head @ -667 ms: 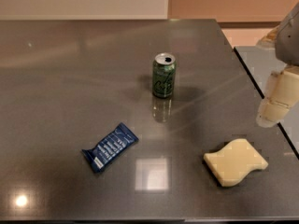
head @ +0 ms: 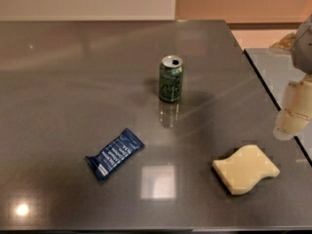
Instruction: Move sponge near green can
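Observation:
The pale yellow sponge point(head: 246, 169) lies flat on the dark table point(head: 73, 82) at the front right. The green can point(head: 171, 79) stands upright near the table's middle, its silver top open, well apart from the sponge. My gripper point(head: 292, 116) hangs at the right edge of the view, above and to the right of the sponge, not touching it. It holds nothing that I can see.
A blue snack wrapper point(head: 115, 153) lies at the front left of the can. The table's right edge point(head: 273, 101) runs diagonally just beside the gripper, with a second grey surface point(head: 278, 67) beyond it.
The gripper has shifted slightly; the sponge, can and wrapper have not moved.

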You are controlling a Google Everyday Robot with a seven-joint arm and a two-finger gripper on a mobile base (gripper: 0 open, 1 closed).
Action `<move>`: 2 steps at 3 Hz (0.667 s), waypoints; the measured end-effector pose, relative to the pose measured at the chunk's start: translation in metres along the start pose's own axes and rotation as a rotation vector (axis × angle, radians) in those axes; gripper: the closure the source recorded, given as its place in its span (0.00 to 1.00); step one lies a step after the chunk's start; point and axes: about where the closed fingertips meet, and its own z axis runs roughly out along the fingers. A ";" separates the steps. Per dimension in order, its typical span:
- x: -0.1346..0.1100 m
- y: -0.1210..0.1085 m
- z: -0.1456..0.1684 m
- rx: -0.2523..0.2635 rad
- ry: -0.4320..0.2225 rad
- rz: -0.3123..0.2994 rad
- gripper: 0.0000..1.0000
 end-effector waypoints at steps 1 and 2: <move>0.005 0.021 0.013 -0.045 -0.053 -0.063 0.00; 0.011 0.045 0.030 -0.097 -0.084 -0.122 0.00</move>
